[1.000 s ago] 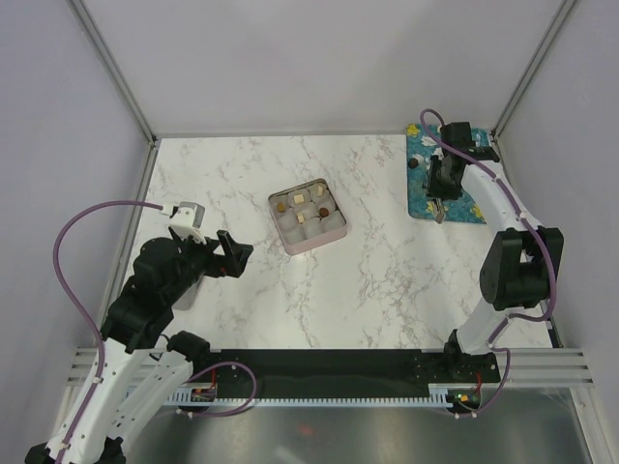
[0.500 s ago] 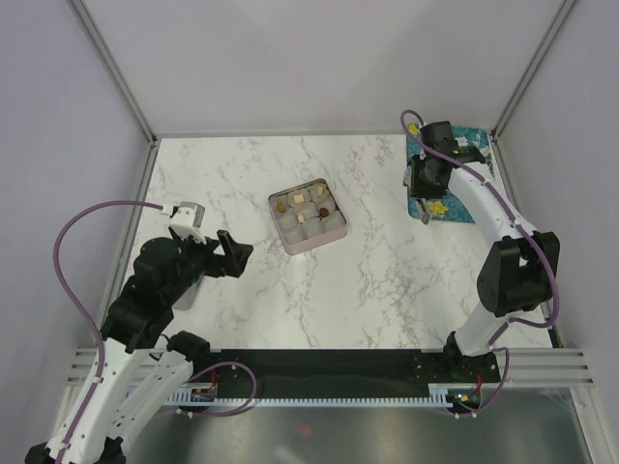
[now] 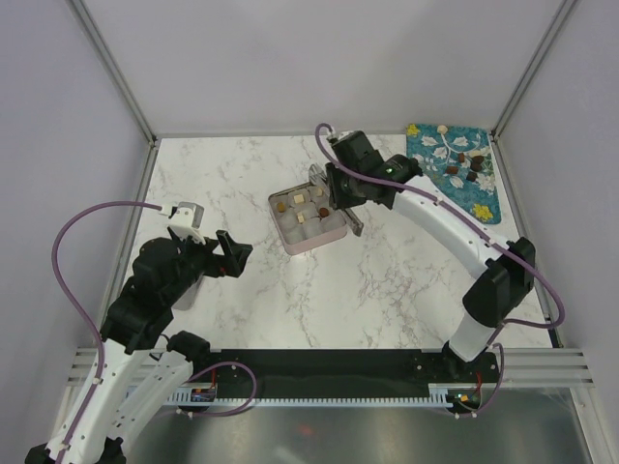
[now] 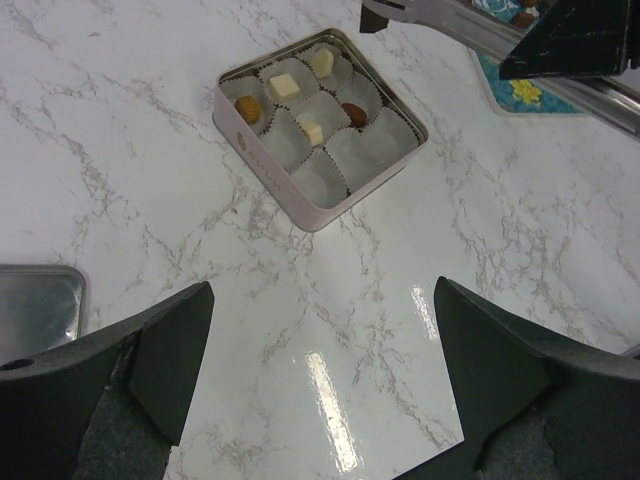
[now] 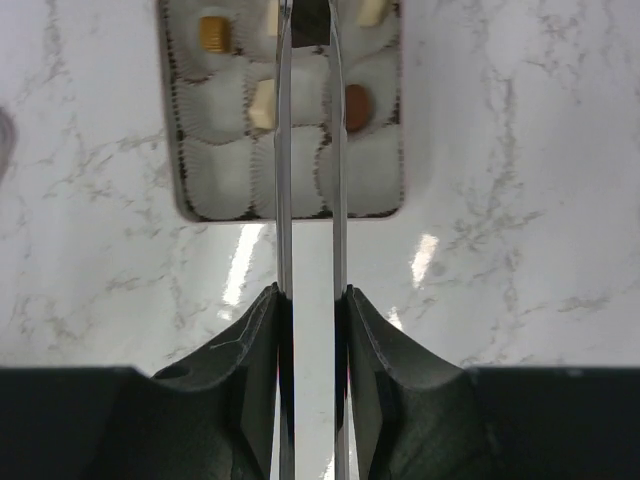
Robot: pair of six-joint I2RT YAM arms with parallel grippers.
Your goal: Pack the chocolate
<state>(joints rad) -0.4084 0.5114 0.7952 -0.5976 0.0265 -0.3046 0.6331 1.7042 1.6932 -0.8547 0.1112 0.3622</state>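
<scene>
Right wrist: chocolate (image 5: 356,107) between tips of tongs (image 5: 284,200)

1. The left arm (image 3: 145,300) rises from its base at the near-left edge. It is folded at the elbow, and the wrist points right, toward the table centre.
2. The left gripper (image 3: 235,254) hangs above the surface. Its jaws are spread wide, with nothing between the fingers (image 4: 170,355).
3. The right arm (image 3: 455,227) stands on the near-right base. Its elbow is bent, and the forearm reaches far and leftward to the table middle.
4. The right gripper (image 5: 311,330) points downward. Its jaws are drawn narrow and clamp both blades of the tongs (image 5: 283,150).
</scene>
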